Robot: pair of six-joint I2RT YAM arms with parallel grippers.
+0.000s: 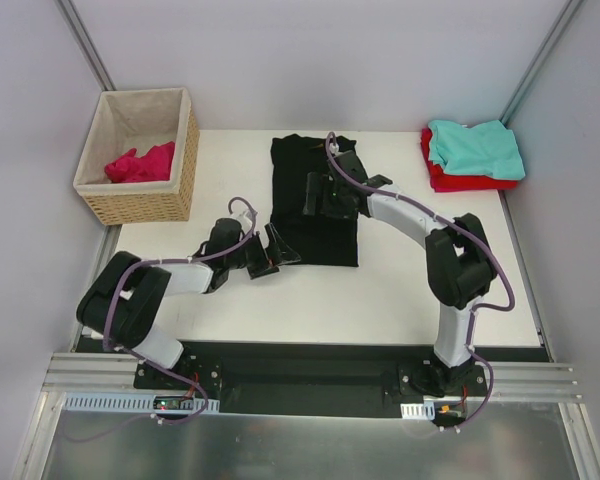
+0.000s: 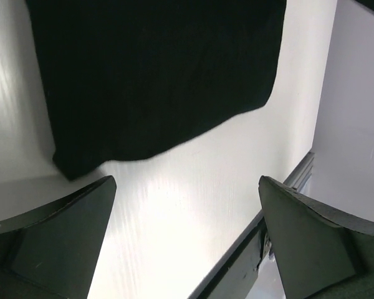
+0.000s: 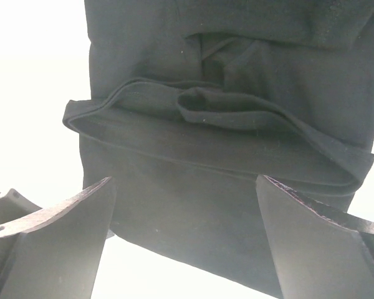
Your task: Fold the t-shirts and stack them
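Large black cloth t-shirt point(image 1: 292, 200), folded lengthwise, mid-bench near the far edge; teal tee point(image 1: 475, 148) on red tee point(image 1: 440, 180), far right corner; magenta-pink tee point(image 1: 140, 163) in woven wicker basket point(image 1: 145, 207), far left corner. Fingers spread wide and empty on both: left gripper point(image 2: 184, 187) at the shirt's near left corner, right gripper point(image 3: 182, 187) above its middle.

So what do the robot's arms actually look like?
The left arm and right arm are white tube sections linked by chunky black joints. A thin purple cable loops loosely along each. The left pincer and right pincer are black, each with two broad, wedge-shaped fingers.
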